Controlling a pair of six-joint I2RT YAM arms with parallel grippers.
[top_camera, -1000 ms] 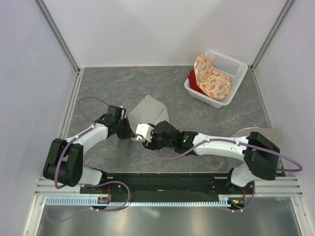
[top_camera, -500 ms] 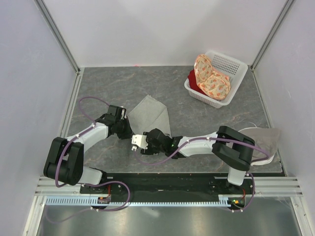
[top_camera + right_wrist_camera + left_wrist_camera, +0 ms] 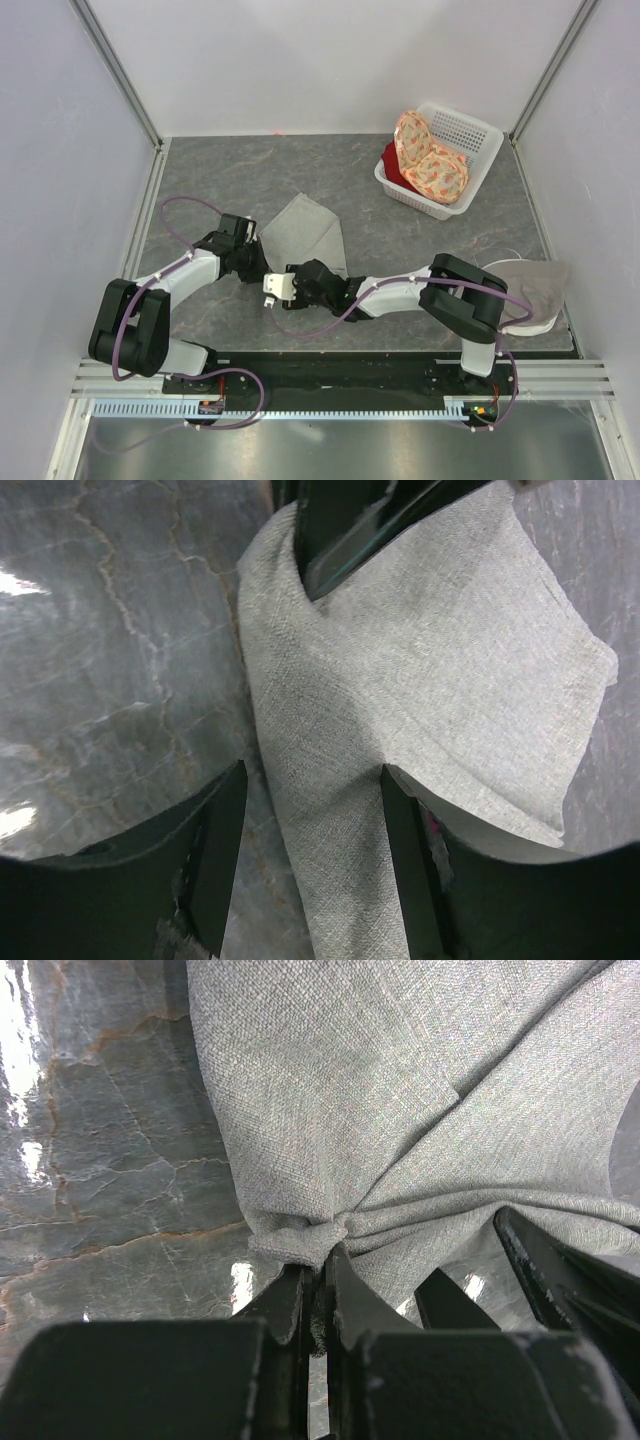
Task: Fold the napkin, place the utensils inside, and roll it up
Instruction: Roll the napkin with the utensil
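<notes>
So the left fingers (image 3: 350, 1310) were pinched tight on a corner of the napkin (image 3: 305, 228), probably anchoring it for the fold. The right fingers (image 3: 215, 850) hung spread over it mid-counter (image 3: 250, 170), likely lining up a grab.

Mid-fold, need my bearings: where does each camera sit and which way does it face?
Top external: overhead behind the robot, looking down on the table; left arm and right arm show.
Left wrist: on its arm, facing the napkin; the left gripper is shut on its edge.
Right wrist: on its arm, facing the napkin; the right gripper is open astride it.
Both wrist views share the napkin.
</notes>
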